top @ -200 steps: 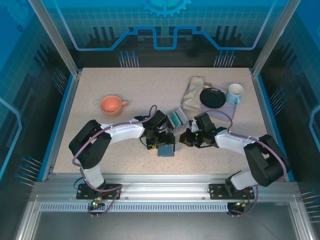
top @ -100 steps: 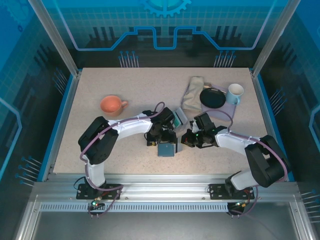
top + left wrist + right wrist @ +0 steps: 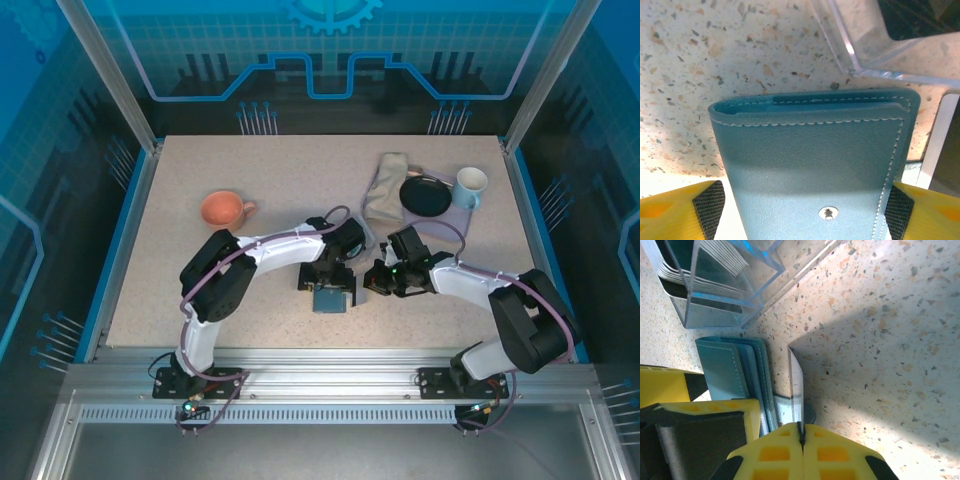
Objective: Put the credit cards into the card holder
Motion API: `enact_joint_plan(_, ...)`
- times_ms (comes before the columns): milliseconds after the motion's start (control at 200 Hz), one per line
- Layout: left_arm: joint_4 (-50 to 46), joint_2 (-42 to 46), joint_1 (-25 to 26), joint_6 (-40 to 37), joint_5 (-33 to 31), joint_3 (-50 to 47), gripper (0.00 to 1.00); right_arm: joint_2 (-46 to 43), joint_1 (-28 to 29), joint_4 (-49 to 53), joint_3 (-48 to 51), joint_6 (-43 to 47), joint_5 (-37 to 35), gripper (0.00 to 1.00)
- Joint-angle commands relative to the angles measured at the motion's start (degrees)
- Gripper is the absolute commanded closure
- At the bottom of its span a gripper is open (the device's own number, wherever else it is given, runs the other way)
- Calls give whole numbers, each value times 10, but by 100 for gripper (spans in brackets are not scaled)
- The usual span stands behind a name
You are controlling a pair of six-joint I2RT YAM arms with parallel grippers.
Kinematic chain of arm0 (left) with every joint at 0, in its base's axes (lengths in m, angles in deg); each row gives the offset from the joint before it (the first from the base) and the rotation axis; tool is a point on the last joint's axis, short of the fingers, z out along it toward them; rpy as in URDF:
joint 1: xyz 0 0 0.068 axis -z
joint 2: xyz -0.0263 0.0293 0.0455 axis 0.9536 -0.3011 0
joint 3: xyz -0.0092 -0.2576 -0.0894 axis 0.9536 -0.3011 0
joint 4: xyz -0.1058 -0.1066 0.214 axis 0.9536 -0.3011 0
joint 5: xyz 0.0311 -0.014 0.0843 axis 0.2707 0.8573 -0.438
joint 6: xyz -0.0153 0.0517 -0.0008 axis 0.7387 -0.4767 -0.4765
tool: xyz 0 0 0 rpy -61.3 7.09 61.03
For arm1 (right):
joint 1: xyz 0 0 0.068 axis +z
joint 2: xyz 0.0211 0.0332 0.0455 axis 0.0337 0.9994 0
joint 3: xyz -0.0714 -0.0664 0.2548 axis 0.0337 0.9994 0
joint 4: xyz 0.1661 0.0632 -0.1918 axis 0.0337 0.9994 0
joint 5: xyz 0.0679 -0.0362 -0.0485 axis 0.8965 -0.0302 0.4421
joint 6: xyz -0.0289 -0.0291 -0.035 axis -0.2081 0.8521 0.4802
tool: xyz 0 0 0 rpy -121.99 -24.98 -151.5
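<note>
Now left pincer (image 3: pixel 800 212) is straddling the card holder (image 3: pixel 810 155), jaws open; right pincer (image 3: pixel 801 434) is pinching a credit card (image 3: pixel 796 385), likely needing slot-edge alignment.

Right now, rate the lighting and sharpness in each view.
Left wrist: card holder sharp, stitching crisp; table speckles clear beside it. Right wrist: held credit card edge-on, a broad shadow beside it; glare on the clear tray. Top external: even light, blue reflections on the enclosure walls.
</note>
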Motion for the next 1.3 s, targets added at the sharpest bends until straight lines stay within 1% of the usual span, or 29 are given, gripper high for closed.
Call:
enact_joint_plan(0,-45,-18,10,-11,-16,29,18,6,2,27,-6,13,-14,100)
enact_joint_plan(135,-50,-18,12,-11,-15,35,27,4,2,34,-8,17,-21,100)
enact_joint_plan(210,-52,-13,12,-11,-17,35,36,5,2,39,-10,20,-25,100)
enact_joint_plan(255,-52,-11,13,-13,-19,35,40,6,2,41,-11,22,-28,100)
enact_joint_plan(325,-57,-10,13,-14,-21,39,51,8,2,43,-12,24,-32,100)
enact_joint_plan(370,-60,-9,13,-15,-22,40,53,10,2,47,-13,24,-33,100)
enact_joint_plan(525,-59,14,13,-18,-20,35,50,17,2,58,-18,30,-41,100)
enact_joint_plan(605,-60,31,12,-20,-28,31,45,18,2,63,-20,33,-44,100)
enact_joint_plan(710,-68,49,12,-20,-44,25,41,20,2,72,-24,36,-52,100)
enact_joint_plan(850,-69,68,11,-17,-57,9,41,24,1,81,-28,40,-60,100)
enact_joint_plan(1010,-65,92,8,-17,-55,-6,40,30,2,92,-32,45,-70,100)
enact_joint_plan(1050,-61,97,4,-19,-51,-12,38,32,2,93,-33,45,-71,100)
enact_joint_plan(1185,-51,110,-6,-23,-41,-30,34,36,1,98,-36,49,-72,100)
enact_joint_plan(1236,-47,115,-8,-26,-41,-35,31,35,2,100,-38,49,-73,100)
enact_joint_plan(1296,-41,120,-12,-30,-37,-41,31,35,2,100,-39,50,-72,100)
